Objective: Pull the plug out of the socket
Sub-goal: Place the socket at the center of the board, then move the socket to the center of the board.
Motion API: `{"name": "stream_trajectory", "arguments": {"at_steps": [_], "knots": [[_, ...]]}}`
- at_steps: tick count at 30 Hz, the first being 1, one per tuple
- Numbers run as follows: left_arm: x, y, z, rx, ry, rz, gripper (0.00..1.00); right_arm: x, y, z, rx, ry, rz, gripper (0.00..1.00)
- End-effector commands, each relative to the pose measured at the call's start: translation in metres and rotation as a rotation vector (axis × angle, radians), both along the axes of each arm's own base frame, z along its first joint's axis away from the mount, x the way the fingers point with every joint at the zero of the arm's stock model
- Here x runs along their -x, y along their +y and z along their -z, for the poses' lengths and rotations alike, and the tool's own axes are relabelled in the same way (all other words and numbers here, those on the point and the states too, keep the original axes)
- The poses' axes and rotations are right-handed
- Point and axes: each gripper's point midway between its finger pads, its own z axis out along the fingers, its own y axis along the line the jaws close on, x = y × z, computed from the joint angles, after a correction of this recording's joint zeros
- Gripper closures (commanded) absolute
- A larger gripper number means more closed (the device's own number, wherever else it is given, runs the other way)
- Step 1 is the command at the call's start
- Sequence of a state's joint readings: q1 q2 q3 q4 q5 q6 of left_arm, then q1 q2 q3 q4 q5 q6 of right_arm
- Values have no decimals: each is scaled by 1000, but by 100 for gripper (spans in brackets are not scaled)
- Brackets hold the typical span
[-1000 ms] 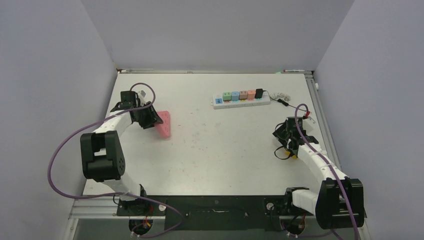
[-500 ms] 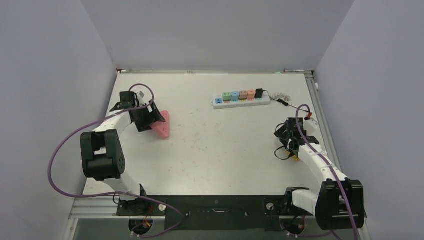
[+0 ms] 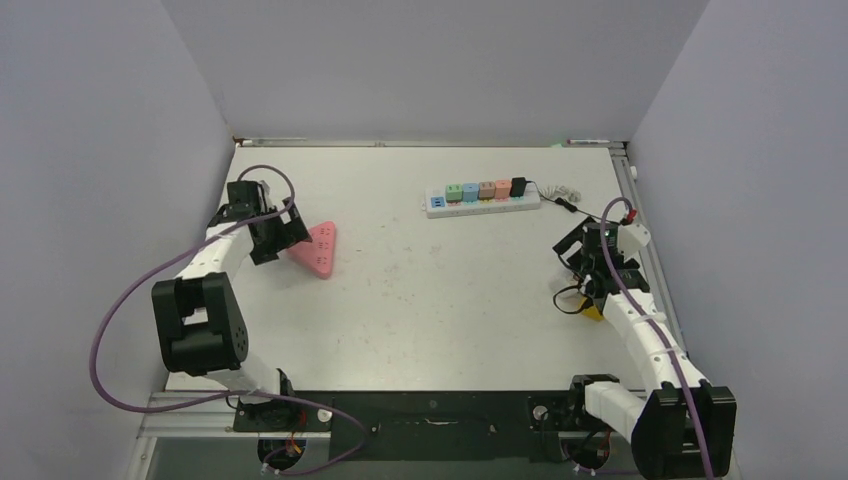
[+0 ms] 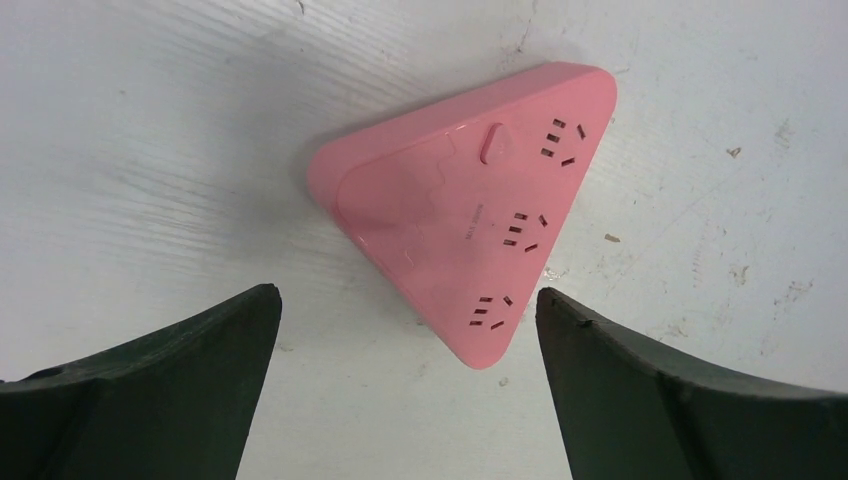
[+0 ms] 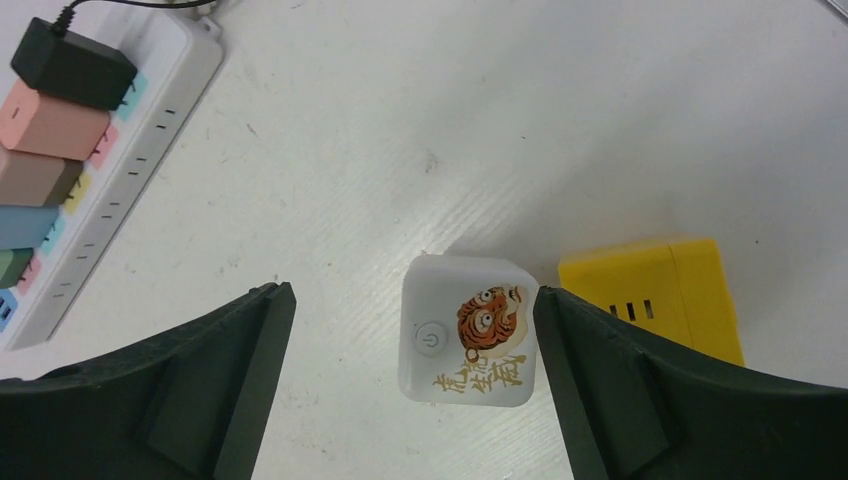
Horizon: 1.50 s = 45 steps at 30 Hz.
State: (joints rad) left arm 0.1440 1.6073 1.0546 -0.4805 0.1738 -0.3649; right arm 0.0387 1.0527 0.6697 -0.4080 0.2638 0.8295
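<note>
The pink triangular socket (image 4: 470, 225) lies flat on the table with all three outlet groups bare; in the top view the socket (image 3: 315, 250) sits just right of my left gripper (image 3: 280, 235). My left gripper (image 4: 405, 293) hangs open above the socket's near corner, touching nothing. A white cube plug (image 5: 468, 330) with a tiger picture and a power button rests on the table. My right gripper (image 5: 410, 292) stands open over it, the cube close to the right finger; in the top view this gripper (image 3: 592, 262) is at the right side.
A yellow block (image 5: 655, 295) with slots lies right beside the white cube. A white power strip (image 3: 483, 200) at the back carries several coloured plugs and a black adapter (image 3: 518, 186). A black cable loop (image 3: 568, 300) lies by the right arm. Walls enclose the table.
Both grippers have opened. The left one let go of the pink socket, which now lies flat, and drew back left. The right gripper released its hold and shifted up and right.
</note>
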Motion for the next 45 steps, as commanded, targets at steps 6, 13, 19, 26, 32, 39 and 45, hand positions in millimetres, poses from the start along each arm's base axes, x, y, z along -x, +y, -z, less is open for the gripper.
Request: {"name": "stream_trajectory", "arguments": {"at_steps": [6, 13, 19, 26, 32, 39, 45], "knots": [[-17, -4, -69, -178, -211, 57, 4, -57, 55, -67, 58, -236, -305, 0], [-35, -77, -122, -66, -360, 224, 4, -111, 92, -71, 42, -200, -356, 0], [-59, -101, -175, -20, -490, 269, 4, -157, 98, -36, 5, -139, -260, 0], [-52, -100, -130, -40, -381, 307, 3, -203, 104, -17, -60, -138, -149, 4], [-49, -102, -146, -37, -432, 310, 4, -223, 108, -19, -90, -185, -116, 4], [-49, -106, -144, -7, -417, 321, 4, -244, 105, -7, -109, -188, -74, 7], [-47, -109, -148, 10, -433, 328, 4, -256, 104, 9, -140, -200, -27, 13]]}}
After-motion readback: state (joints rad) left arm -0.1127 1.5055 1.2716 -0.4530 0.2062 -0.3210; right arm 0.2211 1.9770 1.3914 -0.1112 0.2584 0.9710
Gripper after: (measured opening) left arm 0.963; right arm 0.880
